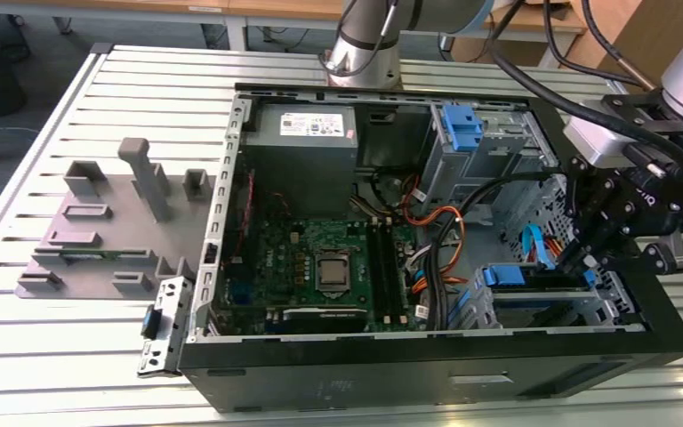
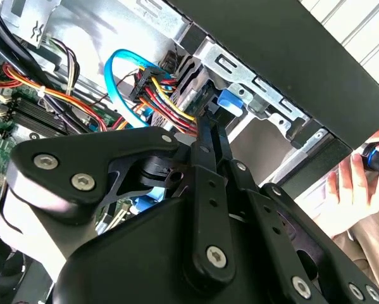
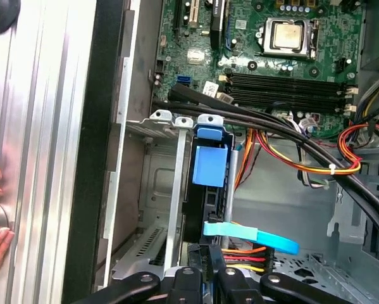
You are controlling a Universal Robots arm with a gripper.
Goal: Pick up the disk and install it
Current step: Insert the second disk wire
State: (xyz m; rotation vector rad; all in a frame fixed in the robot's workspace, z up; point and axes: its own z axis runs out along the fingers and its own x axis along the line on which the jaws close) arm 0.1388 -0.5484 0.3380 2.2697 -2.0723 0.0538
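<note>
Inside the open black computer case, at the drive cage by its front corner, the black linkage gripper hangs over the disk, a flat drive in a blue plastic carrier bracket standing on edge in a cage slot. It looks seated or nearly so; whether the gripper is clamped on it I cannot tell. Room is tight: silver cage rails, a light-blue flat cable and bundled wires crowd the slot.
</note>
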